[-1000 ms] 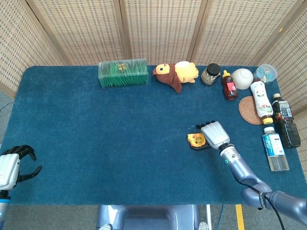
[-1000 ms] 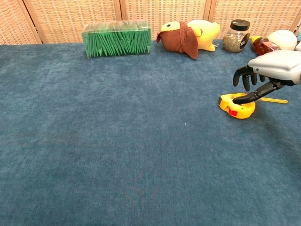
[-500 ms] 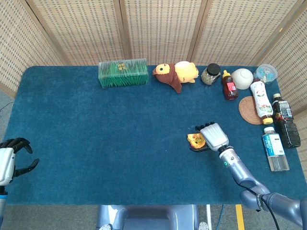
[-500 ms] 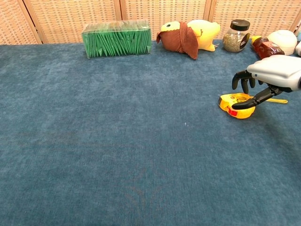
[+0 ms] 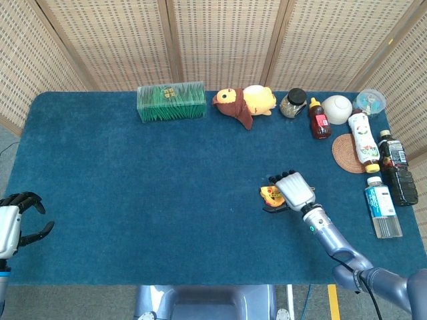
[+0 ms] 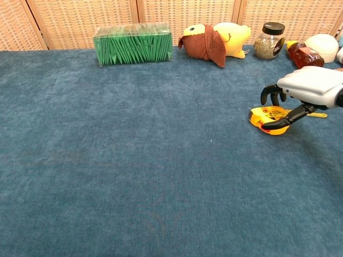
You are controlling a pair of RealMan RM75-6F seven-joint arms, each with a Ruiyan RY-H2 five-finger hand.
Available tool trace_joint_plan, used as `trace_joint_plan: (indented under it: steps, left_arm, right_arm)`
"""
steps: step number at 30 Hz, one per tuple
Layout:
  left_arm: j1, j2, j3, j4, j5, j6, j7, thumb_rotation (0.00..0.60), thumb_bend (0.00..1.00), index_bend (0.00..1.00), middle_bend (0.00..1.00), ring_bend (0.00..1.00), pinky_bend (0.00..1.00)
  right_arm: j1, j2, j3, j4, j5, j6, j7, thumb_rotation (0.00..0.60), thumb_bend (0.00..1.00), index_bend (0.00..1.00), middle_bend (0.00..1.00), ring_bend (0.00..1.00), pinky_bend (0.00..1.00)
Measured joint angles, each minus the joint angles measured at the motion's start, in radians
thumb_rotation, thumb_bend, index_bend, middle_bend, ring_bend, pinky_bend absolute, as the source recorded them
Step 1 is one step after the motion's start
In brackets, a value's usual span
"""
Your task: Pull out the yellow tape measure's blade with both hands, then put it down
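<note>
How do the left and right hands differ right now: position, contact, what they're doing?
The right hand is over the table's right half, fingers curved around the yellow tape measure; the left hand sits at the table's near left edge, far from it. The right hand shows in both views; the left hand only in the head view. The left hand holds nothing, fingers apart. Both have pale backs and black fingers.

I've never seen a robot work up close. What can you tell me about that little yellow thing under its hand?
It is a yellow tape measure, a rounded case with a red spot low on its side, lying flat on the blue table. A yellow wrist strap sticks out to the right. The right hand hangs over it, dark fingers curled around the case; actual contact is unclear.
</note>
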Motion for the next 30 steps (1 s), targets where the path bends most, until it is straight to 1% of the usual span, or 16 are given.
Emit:
trace_joint_plan:
  steps: [1,3,6,8,10,19,30]
  left_arm:
    - [0.0,0.0,0.0,-0.001,0.0,0.0,0.001,0.589,0.19,0.54,0.38,0.3,0.33]
    - [0.0,0.001,0.0,-0.003,0.0,0.001,0.002,0.585,0.19,0.54,0.38,0.3,0.33]
    - [0.001,0.003,0.001,-0.008,0.0,0.004,0.007,0.585,0.19,0.54,0.38,0.3,0.33]
    - [0.002,0.004,0.001,-0.011,0.0,0.006,0.008,0.587,0.19,0.54,0.38,0.3,0.33]
    - [0.003,0.005,0.001,-0.014,0.0,0.008,0.011,0.584,0.19,0.54,0.38,0.3,0.33]
    - [0.01,0.013,0.003,-0.026,0.001,0.02,0.018,0.586,0.19,0.54,0.38,0.3,0.33]
    - [0.011,0.012,0.005,-0.017,-0.007,0.016,0.01,0.588,0.19,0.54,0.38,0.3,0.33]
  right_arm:
    - [0.0,-0.003,-0.002,0.007,-0.005,0.001,0.003,0.181,0.09,0.3,0.41,0.38,0.36]
    - [-0.001,-0.009,-0.006,0.025,-0.016,0.003,0.014,0.276,0.1,0.31,0.42,0.38,0.36]
    - [-0.003,-0.018,-0.01,0.05,-0.028,0.009,0.035,0.377,0.11,0.31,0.43,0.39,0.37]
    - [-0.005,-0.024,-0.011,0.067,-0.037,0.018,0.043,0.412,0.11,0.32,0.44,0.4,0.38]
    - [-0.008,-0.03,-0.012,0.083,-0.045,0.026,0.051,0.424,0.11,0.32,0.44,0.4,0.39]
    - [-0.014,-0.046,-0.01,0.122,-0.069,0.046,0.104,0.423,0.11,0.33,0.44,0.4,0.39]
    - [0.001,-0.034,-0.002,0.091,-0.07,0.01,0.105,0.426,0.11,0.33,0.44,0.4,0.39]
